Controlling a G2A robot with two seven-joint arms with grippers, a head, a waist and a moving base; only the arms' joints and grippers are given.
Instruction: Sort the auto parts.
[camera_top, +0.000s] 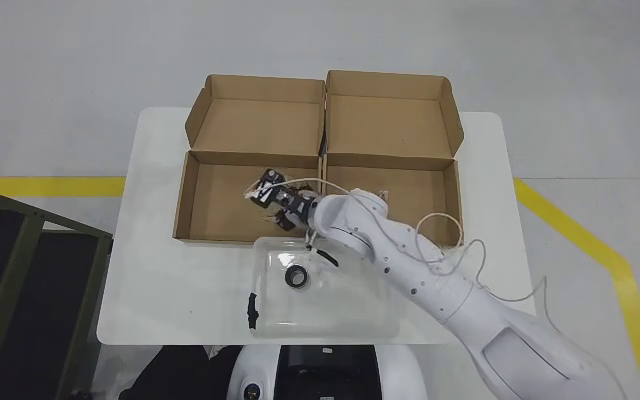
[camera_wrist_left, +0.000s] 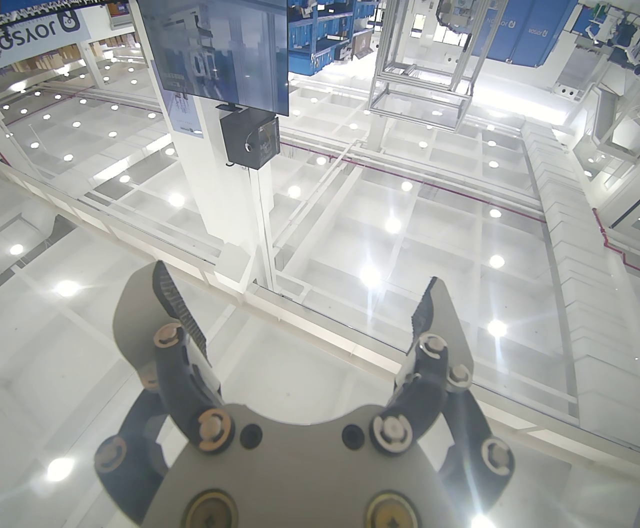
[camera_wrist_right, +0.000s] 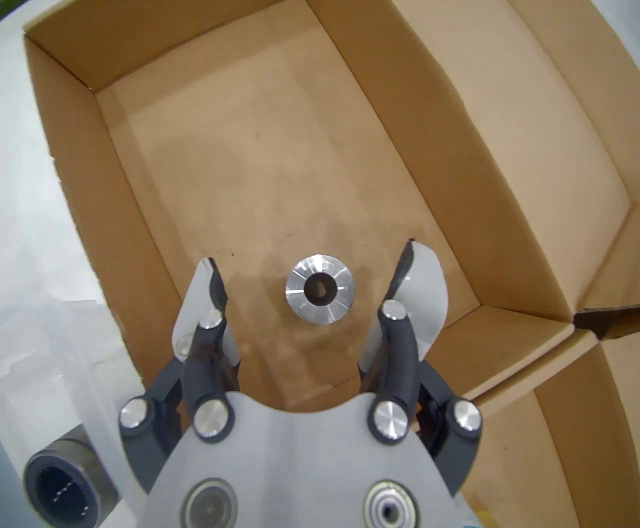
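The right gripper (camera_wrist_right: 312, 254) hangs wide open and empty over the left cardboard box (camera_top: 215, 215) on the counter (camera_top: 160, 280). A silver ring-shaped part (camera_wrist_right: 300, 292) lies on the box floor below, between its fingers. The left gripper (camera_wrist_left: 296, 272) is also spread open and empty.

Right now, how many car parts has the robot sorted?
Done: more than one; a silver metal part with a centre hole lies in the cardboard box, below the open right claw. In hand: nothing; the left claw is open and empty too. Left: a black bearing waits in the clear bin.
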